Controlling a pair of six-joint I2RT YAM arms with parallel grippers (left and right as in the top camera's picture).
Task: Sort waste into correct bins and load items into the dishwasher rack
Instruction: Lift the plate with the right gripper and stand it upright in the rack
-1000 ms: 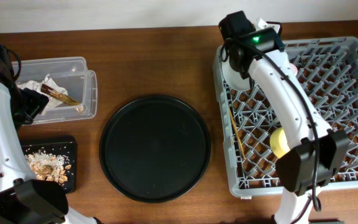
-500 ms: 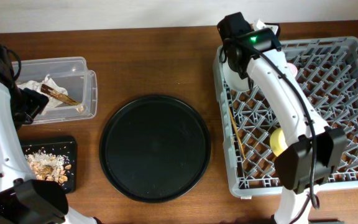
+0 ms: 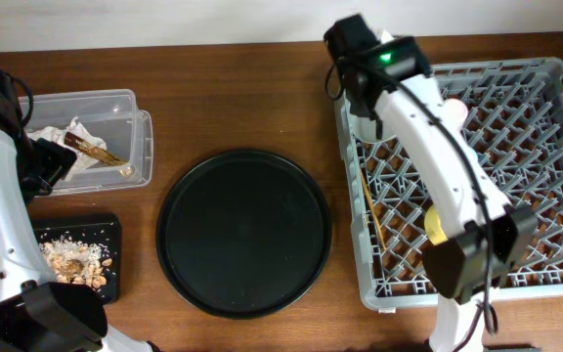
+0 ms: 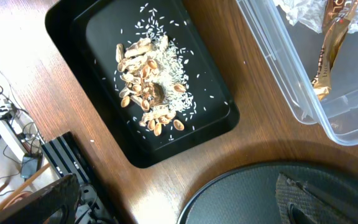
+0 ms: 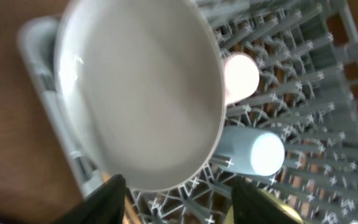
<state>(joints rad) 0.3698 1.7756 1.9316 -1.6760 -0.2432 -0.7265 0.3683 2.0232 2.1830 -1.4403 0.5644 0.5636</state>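
The grey dishwasher rack [image 3: 516,166] fills the right of the table. My right gripper [image 5: 179,200] hovers over its far-left corner, jaws open, with the pale grey plate [image 5: 142,93] standing on edge among the pegs just ahead of the fingertips. Beside the plate lie the pink cup [image 5: 240,76] and the light blue cup [image 5: 253,152]. Nearer the front of the rack are the yellow saucer [image 3: 438,225] and the chopsticks [image 3: 371,210]. My left gripper [image 4: 176,208] is wide open and empty above the table, between the shallow black tray [image 4: 92,37] of food scraps [image 4: 148,81] and the clear box [image 4: 278,81], which holds napkins and a brown wrapper [image 4: 328,50].
A large round black tray [image 3: 243,232] sits mid-table between the bins and the rack. The clear box [image 3: 115,108] lies at the far left with the shallow black tray [image 3: 106,230] in front of it. Cables and equipment show past the table's left edge [image 4: 17,155].
My right gripper has gone from shut to open, letting go of the plate in the rack, and the right arm has shifted slightly left. The left arm has not moved.
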